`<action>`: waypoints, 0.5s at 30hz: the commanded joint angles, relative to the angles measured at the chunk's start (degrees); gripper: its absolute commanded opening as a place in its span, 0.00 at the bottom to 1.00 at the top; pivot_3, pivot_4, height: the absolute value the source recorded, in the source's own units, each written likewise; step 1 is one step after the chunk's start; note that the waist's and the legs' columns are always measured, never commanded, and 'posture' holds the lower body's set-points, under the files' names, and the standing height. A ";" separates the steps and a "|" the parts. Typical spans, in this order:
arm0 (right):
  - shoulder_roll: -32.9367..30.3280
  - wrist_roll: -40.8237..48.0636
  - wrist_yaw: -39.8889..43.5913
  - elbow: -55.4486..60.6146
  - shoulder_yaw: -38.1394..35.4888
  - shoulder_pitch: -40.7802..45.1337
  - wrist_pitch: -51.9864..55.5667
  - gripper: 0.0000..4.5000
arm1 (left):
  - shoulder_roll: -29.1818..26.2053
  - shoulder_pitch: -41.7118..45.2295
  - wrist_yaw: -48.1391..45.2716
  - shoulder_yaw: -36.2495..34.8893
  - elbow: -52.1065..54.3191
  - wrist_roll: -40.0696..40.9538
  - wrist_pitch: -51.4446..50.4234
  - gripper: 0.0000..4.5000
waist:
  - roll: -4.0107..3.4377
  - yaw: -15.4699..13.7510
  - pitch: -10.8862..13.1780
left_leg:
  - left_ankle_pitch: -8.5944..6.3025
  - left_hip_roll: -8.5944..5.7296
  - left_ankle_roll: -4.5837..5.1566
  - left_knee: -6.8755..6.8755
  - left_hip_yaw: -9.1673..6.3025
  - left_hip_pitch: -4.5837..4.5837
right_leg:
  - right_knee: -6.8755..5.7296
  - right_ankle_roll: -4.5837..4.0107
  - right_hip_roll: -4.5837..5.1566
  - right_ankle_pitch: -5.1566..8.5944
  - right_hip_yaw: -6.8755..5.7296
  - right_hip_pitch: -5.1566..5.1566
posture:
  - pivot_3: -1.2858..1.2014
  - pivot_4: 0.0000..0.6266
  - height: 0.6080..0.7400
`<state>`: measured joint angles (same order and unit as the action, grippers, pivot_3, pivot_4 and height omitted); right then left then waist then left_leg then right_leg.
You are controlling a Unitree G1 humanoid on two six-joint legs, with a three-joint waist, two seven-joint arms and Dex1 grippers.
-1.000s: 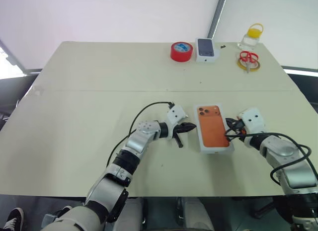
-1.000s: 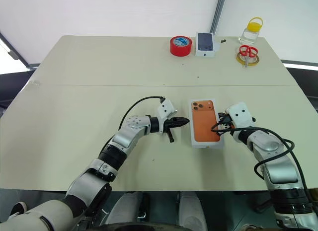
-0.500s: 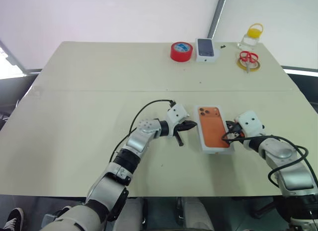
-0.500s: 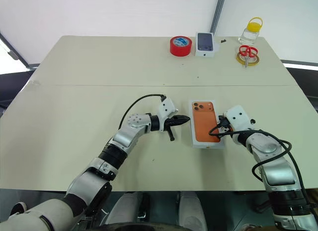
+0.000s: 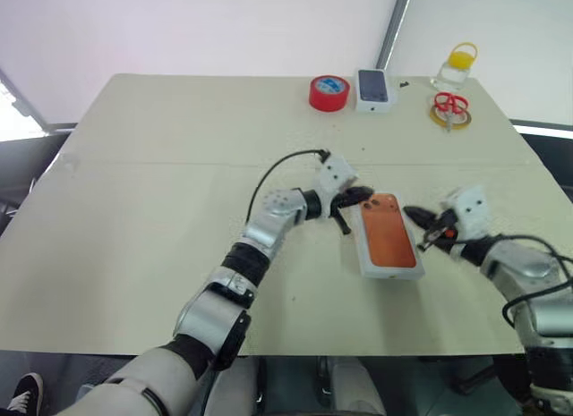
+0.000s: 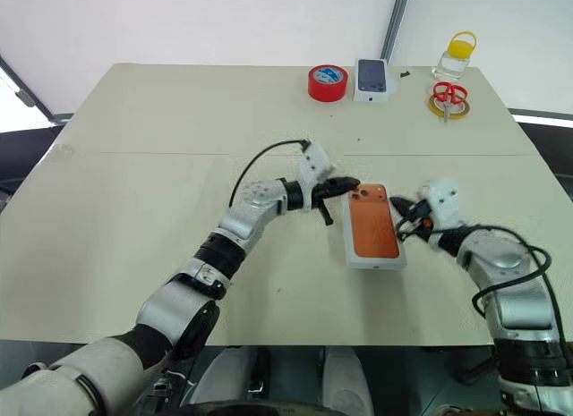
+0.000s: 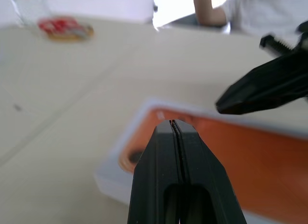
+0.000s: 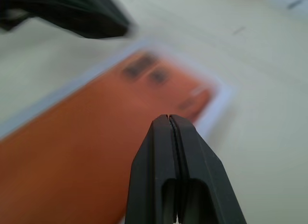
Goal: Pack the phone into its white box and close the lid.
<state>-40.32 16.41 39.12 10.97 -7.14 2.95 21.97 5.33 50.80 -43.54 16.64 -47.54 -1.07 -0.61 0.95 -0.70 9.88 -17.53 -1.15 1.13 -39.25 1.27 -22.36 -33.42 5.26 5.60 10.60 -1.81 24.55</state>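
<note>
The orange phone point(image 5: 388, 238) is a picture on the closed white box's lid, right of the table's middle, with its camera cluster at the far end. My left gripper point(image 5: 364, 195) is shut and empty, and its tip hovers at the box's far left corner by the camera cluster point(image 7: 136, 156). On the other side, my right gripper point(image 5: 414, 212) is also shut and empty, just off the box's far right edge and pointing at the box. I cannot tell whether either tip touches the box. The lid is on the box.
Along the table's far edge stand a red tape roll point(image 5: 329, 92), a small white box with a phone picture point(image 5: 373, 89), red scissors on a tape ring point(image 5: 449, 109) and a yellow-capped bottle point(image 5: 457, 65). A person point(image 7: 240, 14) sits beyond the table.
My left gripper moved right, up to the box's far left corner. My right gripper drew back off the box's right side. The box sits as it did before.
</note>
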 commanded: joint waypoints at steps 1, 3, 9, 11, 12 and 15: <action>-2.59 -7.25 -1.68 0.38 4.61 -2.70 1.14 0.00 | -0.31 -0.13 -0.75 3.51 -2.99 -4.14 -1.16 0.00 | 0.14 -0.13 -0.10 | 0.00 0.06 0.00 -0.01 0.00 0.04 | 0.00 -0.01 0.01 0.00 0.01 -0.03 | 0.52 0.24 1.00; -2.72 -7.66 -0.94 1.39 5.76 -4.09 1.18 0.00 | -0.82 -0.91 -0.58 3.70 -3.11 -4.81 -1.75 0.00 | 0.30 -0.29 -0.28 | 0.00 0.10 0.00 -0.02 -0.05 0.16 | 0.03 -0.18 0.01 0.10 -0.03 -0.17 | 0.52 0.24 1.00; 1.96 2.90 0.44 3.31 -1.01 0.66 6.22 0.19 | -2.59 -2.31 -4.37 -1.53 3.06 1.09 -4.61 0.28 | 0.49 0.00 -0.38 | -0.05 0.29 0.00 0.08 -0.15 0.90 | 0.20 0.06 -0.01 0.32 -0.19 -0.97 | 0.52 0.24 1.00; 3.30 4.84 -0.25 3.37 -3.17 3.31 5.97 0.40 | -4.53 -3.03 -6.45 -4.40 8.60 4.51 -5.44 0.50 | 0.33 0.18 -0.29 | -0.05 0.32 0.00 0.10 -0.10 0.84 | 0.17 -0.13 -0.03 0.19 -0.17 -0.85 | 0.52 0.24 1.00; 3.64 5.82 -0.10 3.54 -4.01 4.17 5.90 0.51 | -5.68 -3.37 -6.91 -5.51 11.09 5.68 -6.46 0.61 | 0.22 0.14 -0.24 | -0.05 0.32 0.00 0.10 -0.04 0.76 | 0.12 -0.15 -0.03 0.16 -0.10 -0.72 | 0.52 0.24 1.00; 3.44 8.01 1.69 3.74 -5.51 5.32 5.04 0.85 | -10.93 -5.58 -6.57 -8.42 17.93 6.94 -6.49 0.95 | 0.17 -0.06 -0.24 | 0.02 0.28 -0.07 0.01 -0.01 0.07 | -0.16 0.00 -0.03 -0.01 -0.02 0.08 | 0.52 0.24 1.00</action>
<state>-36.59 22.74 39.82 13.32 -10.48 8.11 28.19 -3.90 45.19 -50.11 10.99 -34.31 4.22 -7.39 1.12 -0.75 9.64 -17.50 -0.87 1.04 -39.24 1.25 -22.34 -33.63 5.25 5.56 10.57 -1.84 24.69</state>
